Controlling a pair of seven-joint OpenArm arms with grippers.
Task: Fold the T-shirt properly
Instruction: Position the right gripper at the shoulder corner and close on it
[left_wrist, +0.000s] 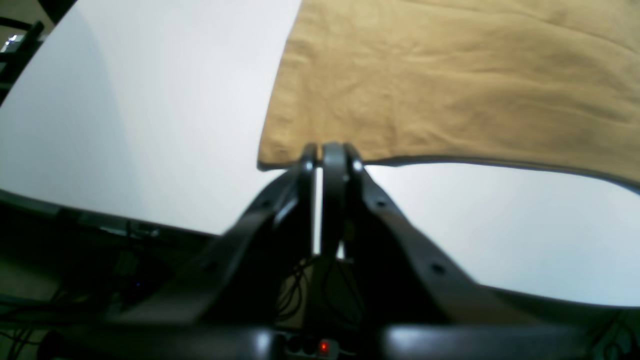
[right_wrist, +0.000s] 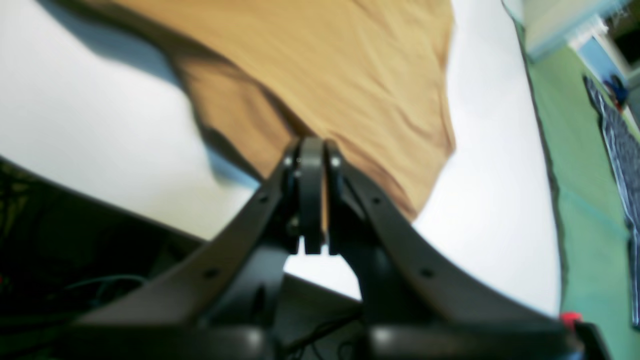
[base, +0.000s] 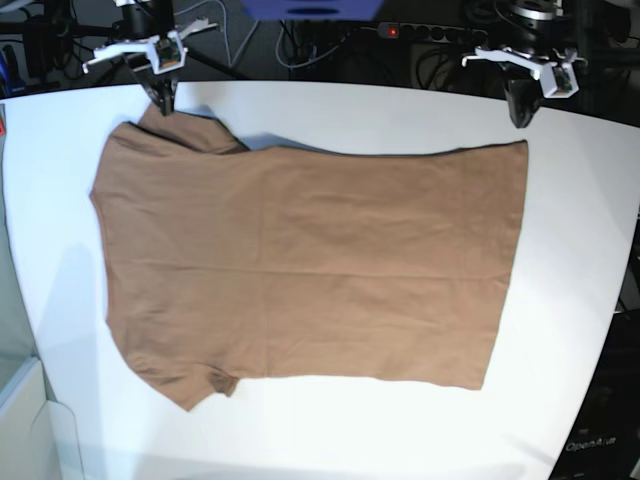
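- Two sets of jaws hover empty above the far edge of the T-shirt (base: 300, 270): the left gripper (left_wrist: 327, 152) near the hem corner, the right gripper (right_wrist: 314, 150) near the sleeve, apparently ready to carry that edge over for a fold.
- The shirt lies flat across the white desk (base: 570, 300).
- Cables (base: 250, 40) and a power strip (base: 430, 32) sit behind the desk; nothing blocks the cloth.

Legible text: one item. "OpenArm" was printed in pale letters on a dark panel (base: 597, 445) at the lower right corner of the base view, beside the worktop (base: 560, 330); the last letters were faint. No print, label or number could be read on the T-shirt (base: 300, 270), nor in either wrist view.
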